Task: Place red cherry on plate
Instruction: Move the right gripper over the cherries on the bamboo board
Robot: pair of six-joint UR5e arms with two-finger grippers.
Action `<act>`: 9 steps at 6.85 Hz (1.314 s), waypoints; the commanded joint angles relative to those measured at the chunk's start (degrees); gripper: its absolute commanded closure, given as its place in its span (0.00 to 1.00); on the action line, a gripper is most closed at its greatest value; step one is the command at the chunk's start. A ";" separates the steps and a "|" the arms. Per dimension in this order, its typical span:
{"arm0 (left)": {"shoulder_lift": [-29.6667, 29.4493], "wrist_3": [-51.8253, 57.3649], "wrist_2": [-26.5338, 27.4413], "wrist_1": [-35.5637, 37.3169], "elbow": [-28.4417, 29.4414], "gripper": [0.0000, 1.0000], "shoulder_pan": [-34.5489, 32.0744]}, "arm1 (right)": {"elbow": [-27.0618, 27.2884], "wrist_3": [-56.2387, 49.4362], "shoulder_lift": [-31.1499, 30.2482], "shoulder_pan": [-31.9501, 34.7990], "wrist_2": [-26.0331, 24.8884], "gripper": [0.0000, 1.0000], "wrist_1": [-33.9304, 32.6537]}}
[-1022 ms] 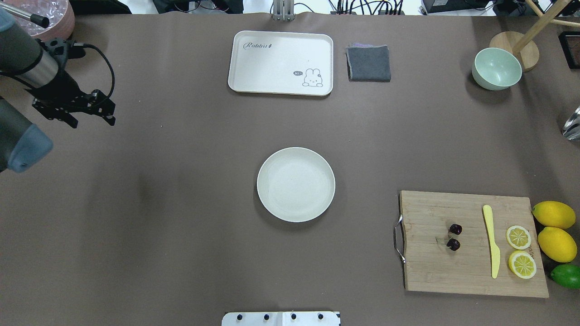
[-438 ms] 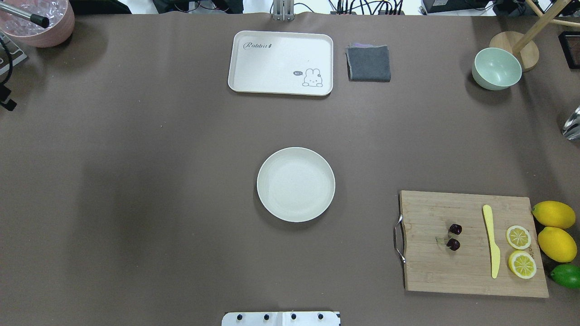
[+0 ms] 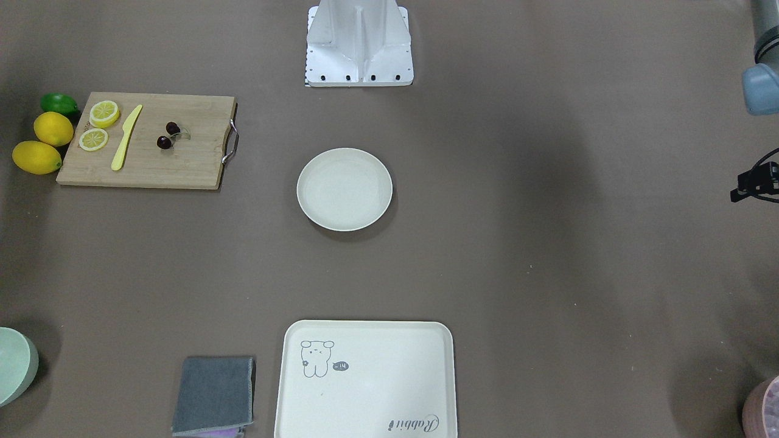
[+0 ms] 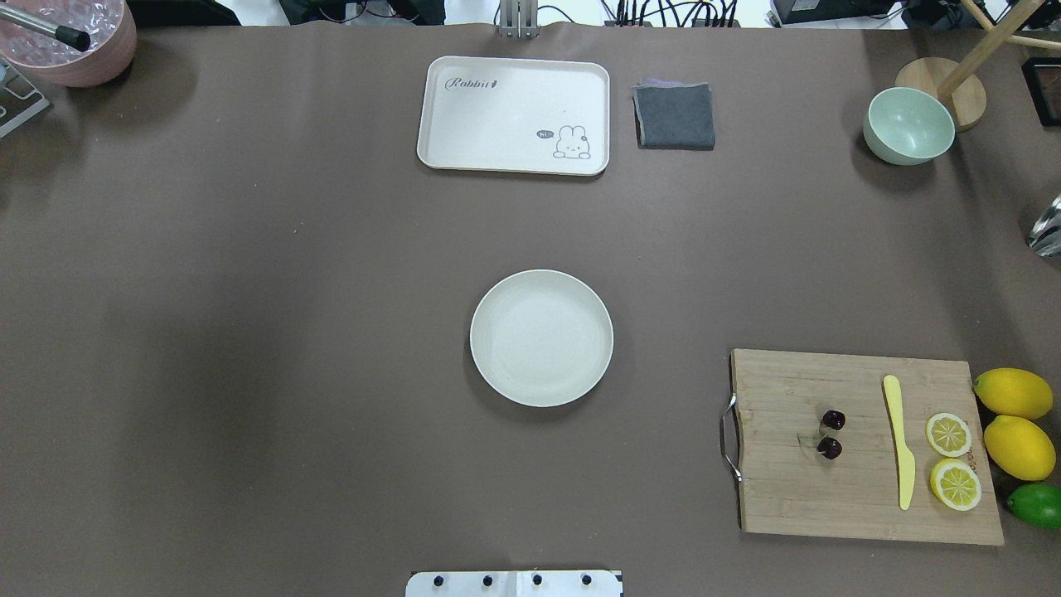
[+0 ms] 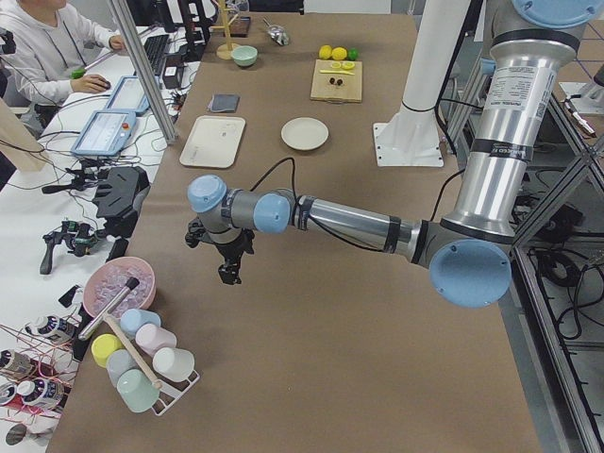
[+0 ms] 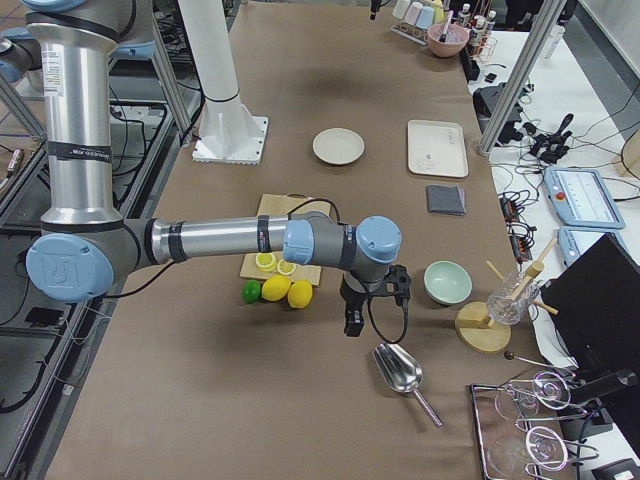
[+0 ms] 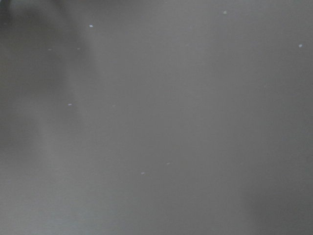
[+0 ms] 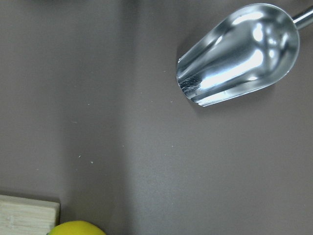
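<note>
One cutting board (image 4: 796,497). On board: two cherries (image 4: 829,448) on one shared stem, one yellow knife (image 4: 899,439), two lemon halves (image 4: 948,434). Just beside board's end opposite its handle: two whole lemons (image 4: 1013,393), one lime (image 4: 1036,504). Well apart from board: one round plate (image 4: 541,338), one tray (image 4: 497,108), one folded grey cloth (image 4: 675,116), one green bowl (image 4: 908,126), one pink bowl (image 4: 116,58), one metal scoop (image 8: 239,54).

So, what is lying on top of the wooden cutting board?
On the cutting board lie two red cherries, a yellow knife and two lemon slices. Nothing covers them; whatever is beneath the board is hidden.
</note>
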 commanded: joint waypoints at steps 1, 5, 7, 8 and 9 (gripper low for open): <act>0.11 0.01 0.04 0.02 0.20 0.01 -0.10 | 4.11 8.27 0.18 -1.23 5.35 0.00 -1.25; -0.15 -0.52 -0.05 0.02 0.20 0.01 0.17 | 14.93 27.21 0.18 -12.88 8.38 0.00 -0.03; -0.15 -3.32 -0.23 -0.07 -0.50 0.01 0.43 | 12.59 31.70 0.70 -20.00 10.05 0.00 2.77; -0.15 -3.33 -0.14 0.02 -0.68 0.01 0.43 | 8.39 34.43 0.79 -22.39 12.32 0.00 8.53; -0.15 -3.33 -0.14 0.02 -0.68 0.01 0.43 | 4.17 37.15 0.71 -24.59 15.99 0.00 14.16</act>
